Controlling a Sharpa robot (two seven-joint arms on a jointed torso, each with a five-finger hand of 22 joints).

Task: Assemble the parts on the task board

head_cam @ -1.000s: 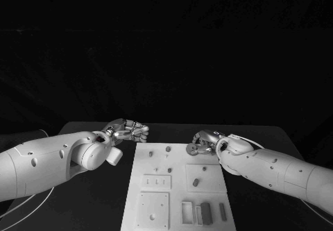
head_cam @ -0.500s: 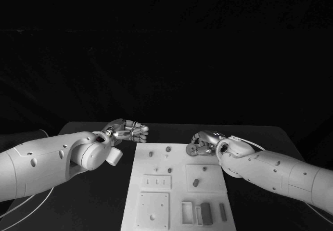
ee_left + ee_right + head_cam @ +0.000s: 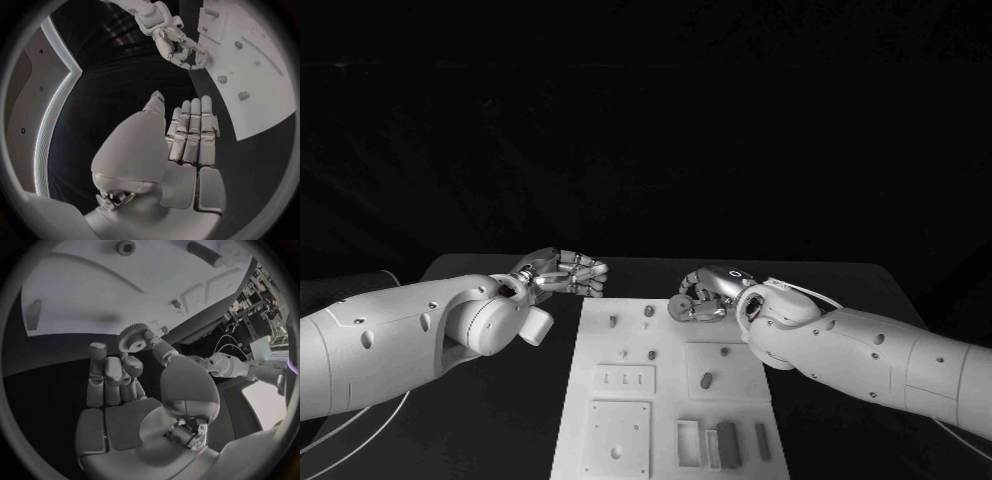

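Hovering at about eleven o'clock, off the task board's [image 3: 668, 400] far left corner, the left hand [image 3: 564, 273] held nothing, its fingers loosely curled and apart. At about one o'clock, over the board's far edge, the right hand [image 3: 707, 296] pinched a small toothed gear [image 3: 132, 338] at its fingertips.

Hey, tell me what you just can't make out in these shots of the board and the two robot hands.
- Head view: the gear held by the right robot hand is small and blurred, so its teeth cannot be read there.
- Head view: the far right part of the task board lies under the right arm.
- Left wrist view: the left robot hand shows its palm side, so its back is hidden.
- Head view: the small pegs are too small to identify.
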